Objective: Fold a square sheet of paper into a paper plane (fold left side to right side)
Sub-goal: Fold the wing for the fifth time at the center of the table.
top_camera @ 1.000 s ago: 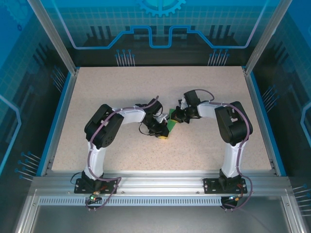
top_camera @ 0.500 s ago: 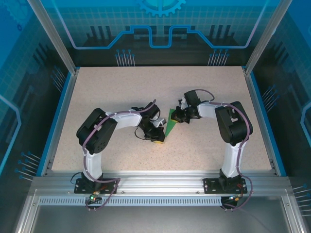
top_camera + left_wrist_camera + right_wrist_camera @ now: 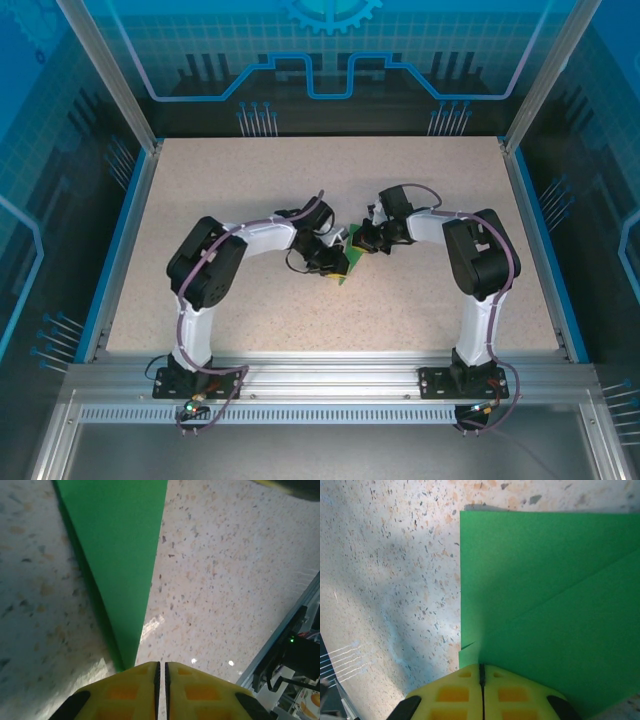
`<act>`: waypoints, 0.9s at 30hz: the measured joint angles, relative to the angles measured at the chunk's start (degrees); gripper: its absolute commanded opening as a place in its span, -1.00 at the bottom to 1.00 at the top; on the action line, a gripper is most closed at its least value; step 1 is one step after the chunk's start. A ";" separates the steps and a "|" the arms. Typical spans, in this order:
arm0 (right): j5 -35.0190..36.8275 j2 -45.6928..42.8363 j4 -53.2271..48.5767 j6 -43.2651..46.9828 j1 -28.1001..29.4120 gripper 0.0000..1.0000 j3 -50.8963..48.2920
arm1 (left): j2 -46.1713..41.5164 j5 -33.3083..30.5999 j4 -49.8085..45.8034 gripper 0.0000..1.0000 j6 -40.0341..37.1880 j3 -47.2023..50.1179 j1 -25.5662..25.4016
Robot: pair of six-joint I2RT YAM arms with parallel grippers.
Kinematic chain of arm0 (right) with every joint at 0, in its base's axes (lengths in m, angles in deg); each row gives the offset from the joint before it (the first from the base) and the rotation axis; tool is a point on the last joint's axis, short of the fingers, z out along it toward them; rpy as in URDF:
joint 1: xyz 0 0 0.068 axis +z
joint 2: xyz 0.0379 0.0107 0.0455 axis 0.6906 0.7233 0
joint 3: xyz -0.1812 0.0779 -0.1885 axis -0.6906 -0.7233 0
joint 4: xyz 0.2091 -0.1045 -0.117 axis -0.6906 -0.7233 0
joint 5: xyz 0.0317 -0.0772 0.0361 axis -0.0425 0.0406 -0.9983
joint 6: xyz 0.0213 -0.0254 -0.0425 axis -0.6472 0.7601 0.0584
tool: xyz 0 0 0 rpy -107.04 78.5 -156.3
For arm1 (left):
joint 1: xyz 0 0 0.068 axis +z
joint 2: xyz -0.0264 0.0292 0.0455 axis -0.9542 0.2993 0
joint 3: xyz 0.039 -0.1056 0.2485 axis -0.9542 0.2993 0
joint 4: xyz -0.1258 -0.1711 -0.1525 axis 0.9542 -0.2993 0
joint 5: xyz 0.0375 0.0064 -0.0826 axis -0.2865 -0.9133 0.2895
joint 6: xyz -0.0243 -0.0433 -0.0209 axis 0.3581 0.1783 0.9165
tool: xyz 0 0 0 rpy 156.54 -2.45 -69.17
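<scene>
The square sheet of paper [image 3: 351, 256] is bright green and lies folded at the table's middle, between my two grippers. In the left wrist view the paper [image 3: 125, 555] narrows to a point that ends at my left gripper [image 3: 161, 664], beside its left finger. That gripper's yellow jaws stand almost together, with bare table showing through the slit. From above, the left gripper [image 3: 338, 268] sits at the paper's near left edge. The right gripper [image 3: 481, 666] is shut, its tips on the edge of the paper [image 3: 545, 590], which carries a diagonal crease. Whether it pinches the sheet I cannot tell.
The speckled beige tabletop [image 3: 250, 190] is bounded by a blue rim [image 3: 128, 230] and aluminium posts. A metal rail with cables [image 3: 295, 650] runs along the near edge. Both arm bases [image 3: 200, 375] are bolted there.
My left gripper has moved up and right, back against the paper, after pulling toward the near edge half a second ago. Less green shows now. The right arm has stayed still.
</scene>
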 measured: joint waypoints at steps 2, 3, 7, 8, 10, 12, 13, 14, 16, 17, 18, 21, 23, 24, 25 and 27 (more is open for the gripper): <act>-0.02 0.00 0.00 0.17 0.00 -0.87 0.00 | 0.70 -0.07 -0.20 -0.72 0.00 -0.04 -0.17; 0.00 0.00 -0.02 0.31 0.00 -0.87 0.00 | 0.94 -0.15 -0.28 -0.72 0.00 -0.04 -0.22; 0.02 0.00 -0.11 0.42 0.00 -0.87 0.02 | 1.07 -0.26 -0.79 -0.73 -0.07 -0.11 -0.22; 0.02 0.00 -0.17 0.52 0.00 -0.87 0.02 | 1.07 -0.28 -1.01 -0.74 -0.15 -0.17 -0.22; 0.07 -0.02 -0.24 0.70 0.00 -0.87 0.02 | 1.07 -0.48 -1.90 -0.74 -0.33 -0.37 -0.22; 0.15 -0.02 -0.33 0.79 0.00 -0.87 0.07 | 1.07 -0.63 -2.43 -0.74 -0.66 -0.35 -0.22; 0.17 -0.02 -0.42 0.81 0.00 -0.87 0.09 | 1.07 -0.68 -2.58 -0.75 -0.79 -0.35 -0.22; 0.20 -0.04 -0.46 0.83 0.00 -0.87 0.11 | 1.07 -0.70 -2.84 -0.74 -1.14 -0.35 -0.22; 0.22 -0.09 -0.68 0.92 0.00 -0.87 0.13 | 1.01 -0.79 -3.08 -0.74 -1.75 -0.24 -0.26; 0.26 -0.11 -0.72 1.01 0.00 -0.86 0.13 | 0.83 -0.83 -3.04 -0.74 -1.97 0.02 -0.28; 0.28 -0.11 -0.83 1.01 0.00 -0.86 0.15 | 0.52 -0.87 -2.99 -0.74 -2.01 0.50 -0.31; 0.31 -0.13 -0.90 1.05 0.00 -0.86 0.20 | -0.74 -0.90 -3.06 -0.75 -2.14 2.34 -0.39; 0.37 -0.11 -1.16 1.11 0.00 -0.84 0.37 | -1.46 -1.09 -3.23 -0.75 -2.14 3.28 -0.42; 0.42 -0.11 -1.49 1.22 0.00 -0.82 0.55 | -1.84 -1.29 -3.30 -0.74 -2.14 3.63 -0.44; 0.48 -0.13 -1.81 1.33 0.00 -0.81 0.76 | -2.23 -1.38 -3.34 -0.74 -2.14 3.93 -0.44; 1.31 -0.13 -2.45 1.53 0.00 -0.73 1.31 | -3.15 -1.77 -3.56 -0.73 -2.14 4.66 -0.44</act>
